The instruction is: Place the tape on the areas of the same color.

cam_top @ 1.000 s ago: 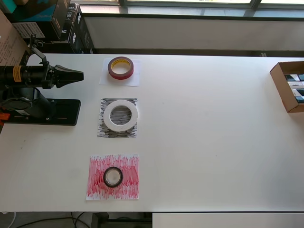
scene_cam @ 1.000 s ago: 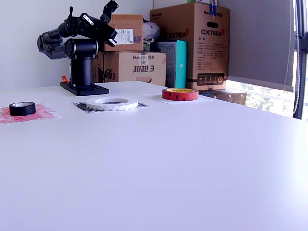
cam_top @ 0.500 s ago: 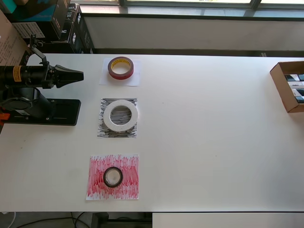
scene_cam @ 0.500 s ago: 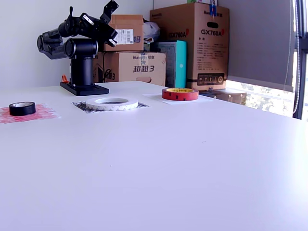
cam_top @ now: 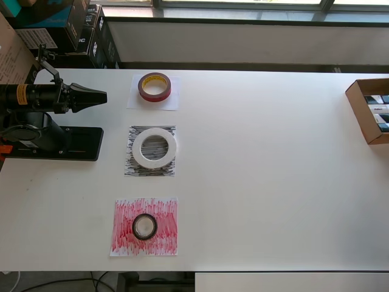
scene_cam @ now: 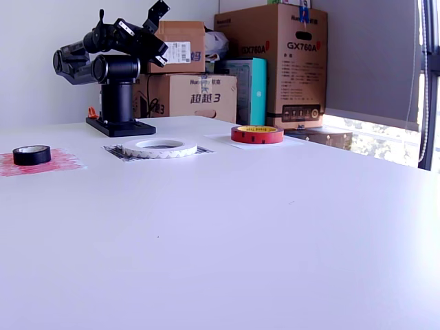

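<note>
While the arm sat folded over its base: nothing was being handled.
Gripper [cam_top: 100, 96]: jaws pressed together to a point, grasping nothing, raised above the table [cam_top: 273, 182] and apart from every roll.
Landmark: the black-scribbled sheet [cam_top: 151, 151], middle of three sheets in a column in the overhead view.
White tape roll [cam_top: 155, 148]: lay flat on the black-scribbled sheet.
Red tape roll [cam_top: 154, 87]: rested on the white sheet [cam_top: 153, 93], above the landmark sheet in the overhead view.
Black tape roll [cam_top: 144, 226]: sat on the red-scribbled sheet [cam_top: 144, 226], below the landmark sheet.
Arm base [cam_top: 51, 143]: just beside the landmark sheet, on its left in the overhead view.
Cardboard box [cam_top: 369, 111]: well apart, at the table's right edge.
</note>
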`<act>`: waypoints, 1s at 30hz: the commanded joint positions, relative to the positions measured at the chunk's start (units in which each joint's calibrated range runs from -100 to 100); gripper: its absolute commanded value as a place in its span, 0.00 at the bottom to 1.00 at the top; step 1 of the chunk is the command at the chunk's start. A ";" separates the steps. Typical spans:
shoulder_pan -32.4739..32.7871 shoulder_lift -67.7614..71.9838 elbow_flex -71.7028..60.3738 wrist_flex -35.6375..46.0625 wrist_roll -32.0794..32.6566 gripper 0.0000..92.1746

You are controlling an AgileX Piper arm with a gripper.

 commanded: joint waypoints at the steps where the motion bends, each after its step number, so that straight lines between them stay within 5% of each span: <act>1: 0.33 -0.31 0.40 0.30 -0.22 0.05; 21: 0.57 1.28 -2.78 0.98 -0.13 0.05; 30: 2.54 23.64 -23.14 2.09 1.34 0.04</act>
